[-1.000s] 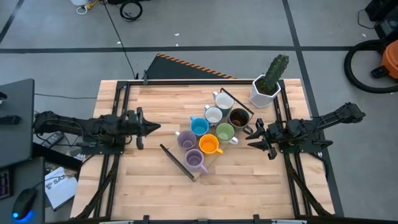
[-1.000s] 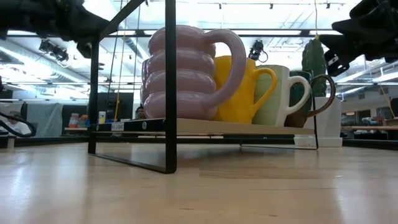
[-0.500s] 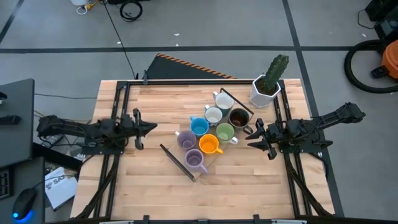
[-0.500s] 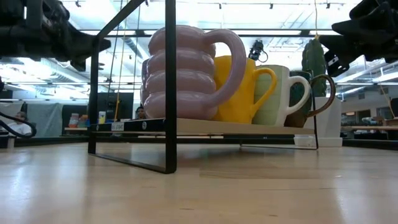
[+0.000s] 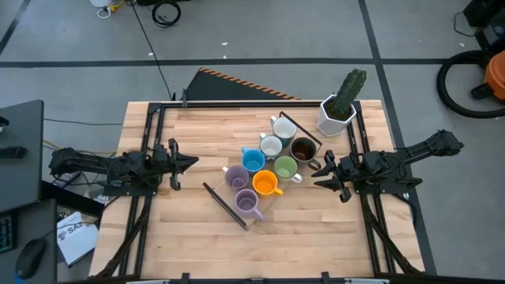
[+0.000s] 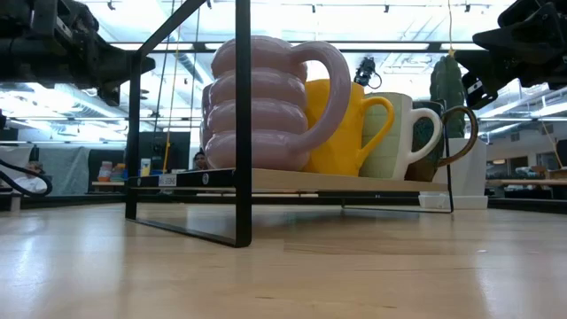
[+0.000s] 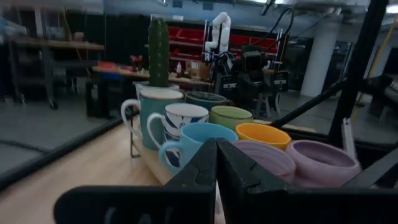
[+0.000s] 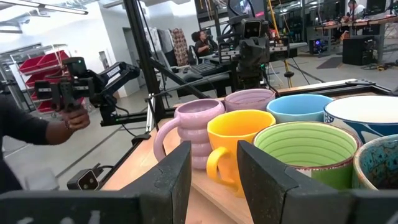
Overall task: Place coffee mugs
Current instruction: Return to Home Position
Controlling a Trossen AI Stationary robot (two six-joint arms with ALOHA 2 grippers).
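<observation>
Dark left gripper point(image 5: 189, 162) hangs empty over the left part of the table point(image 5: 181, 244), fingers pressed together. The eight coffee mugs point(image 5: 268, 167) crowd the wooden shelf point(image 6: 372, 184) mid-table, seemingly all upright. Right gripper point(image 5: 318, 175), fingers spread and holding nothing, sits just beside the brown mug point(image 5: 303, 148); in my judgement each arm should draw back level and straight, clear of handles and frame.

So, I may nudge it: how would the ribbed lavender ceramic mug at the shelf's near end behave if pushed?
The ribbed lavender ceramic mug looks squat, so it would probably slide, not tip. Its glossy glaze looks slippery. Standing at the end of the black-framed wooden shelf, it might fall off.
</observation>
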